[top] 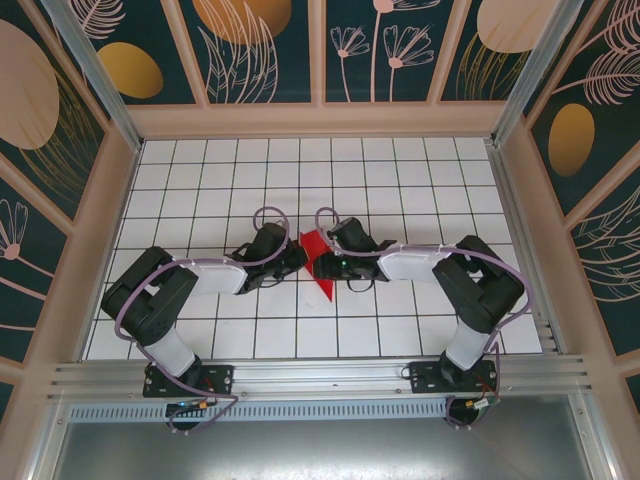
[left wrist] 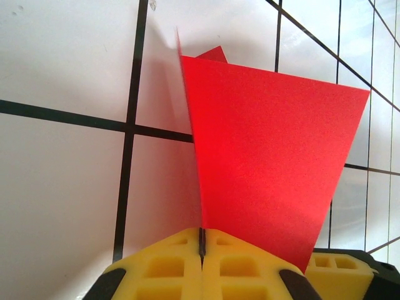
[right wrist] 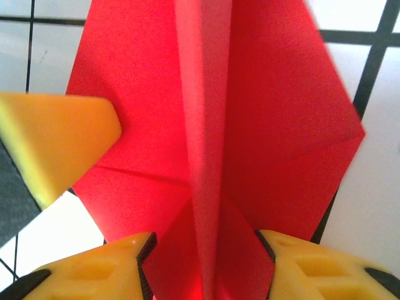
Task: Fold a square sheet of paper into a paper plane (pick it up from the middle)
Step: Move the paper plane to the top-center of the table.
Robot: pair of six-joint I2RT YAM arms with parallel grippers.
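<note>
The red paper plane (top: 318, 268) is at the middle of the white tiled table, a narrow creased dart with its point toward the near edge. My left gripper (top: 297, 258) is on its left side. In the left wrist view its yellow fingertips (left wrist: 181, 262) are shut on the edge of an upright red flap (left wrist: 275, 169). My right gripper (top: 328, 262) is on the plane's right side. Its jaws (right wrist: 203, 265) stand apart astride the raised middle ridge (right wrist: 206, 144), with the yellow fingers (right wrist: 312, 265) on either side of it. A left fingertip (right wrist: 56, 140) rests on the paper's left wing.
Both arms reach in from the near edge and meet at the table's (top: 200, 190) centre. Patterned walls (top: 60, 150) close in the left, right and back. An aluminium rail (top: 320, 375) runs along the front edge.
</note>
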